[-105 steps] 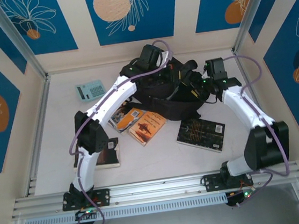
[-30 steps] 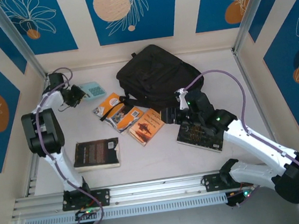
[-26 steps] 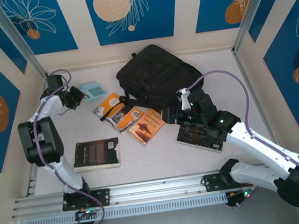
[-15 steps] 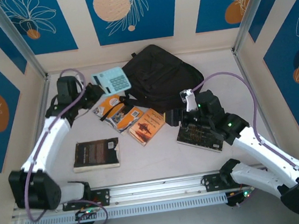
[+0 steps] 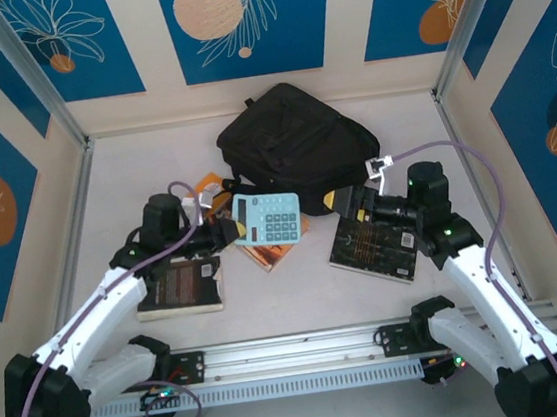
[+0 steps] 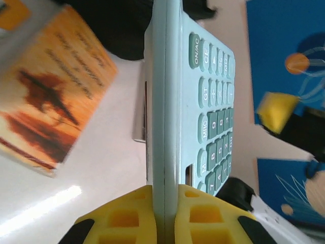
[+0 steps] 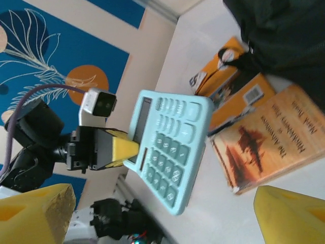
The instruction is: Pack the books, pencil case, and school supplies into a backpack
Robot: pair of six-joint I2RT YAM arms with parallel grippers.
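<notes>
Top external view: the teal calculator (image 5: 267, 219) now hangs over the orange books (image 5: 275, 250), above the middle of the bench (image 5: 109, 218). Within the last second it has been carried in from the far left corner. The left end effector (image 5: 223, 233) is clamped on its edge. The right end effector (image 5: 355, 188) has spread wide and faces it, likely for a handover. The backpack (image 5: 296, 141) behind shows no open mouth, so packing seems hardly begun.
</notes>
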